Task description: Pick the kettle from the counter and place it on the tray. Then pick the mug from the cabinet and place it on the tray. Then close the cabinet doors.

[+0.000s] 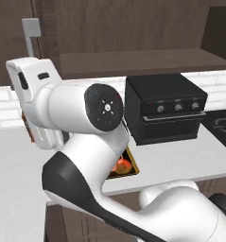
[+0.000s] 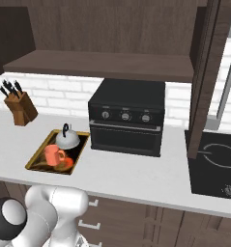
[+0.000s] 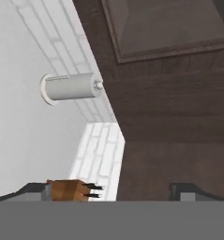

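Right base view: knife block (image 2: 21, 107) left of tray (image 2: 37, 157), oven (image 2: 127, 123) right

kettle (image 2: 67, 140): shiny metal | mug (image 2: 53, 155): matt coral | counter (image 2: 136, 169): smooth matt | cabinet (image 2: 107, 65): dark wood

Glossy white rounded arm links, dark grey joint bands, black round joint cap with small markings

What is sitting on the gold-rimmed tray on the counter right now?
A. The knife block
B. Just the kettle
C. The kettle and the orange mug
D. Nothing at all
C: in the right base view the silver kettle and the orange mug both sit on the tray, while the knife block stands apart on the counter.
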